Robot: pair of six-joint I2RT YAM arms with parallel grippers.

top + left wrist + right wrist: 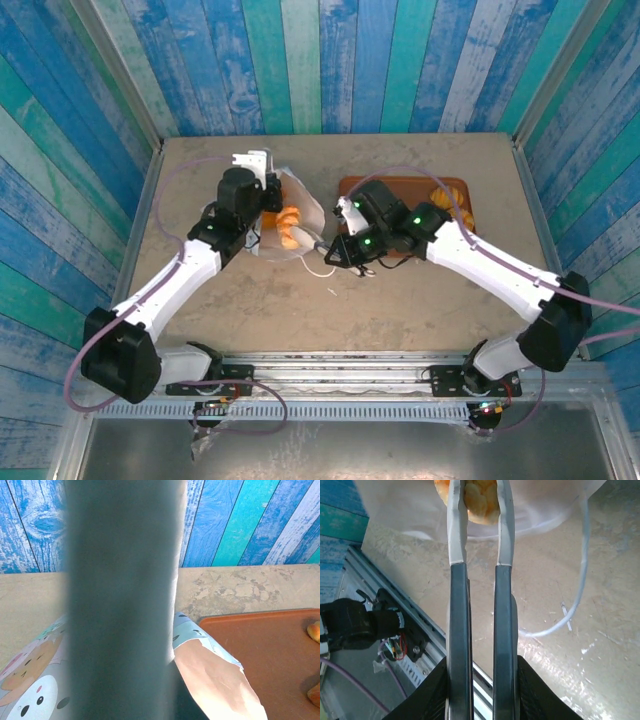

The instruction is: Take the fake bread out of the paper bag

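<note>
The white paper bag (308,208) lies on its side at mid-table with its mouth toward the right. Orange fake bread (290,226) shows inside it. My left gripper (267,190) sits at the bag's far upper edge and seems shut on the paper. In the left wrist view one blurred dark finger (120,605) hides about a third of the frame, with the bag's printed side and torn rim (215,675) beside it. My right gripper (322,243) reaches into the bag's mouth, and its fingers (457,540) are shut on a golden roll (479,497).
A brown tray (455,188) lies right of the bag, with bread pieces (440,200) on it, two rolls (314,630) at its right side. The bag's white cord handle (572,615) trails on the table. The table's near edge and metal rail (340,365) are close behind.
</note>
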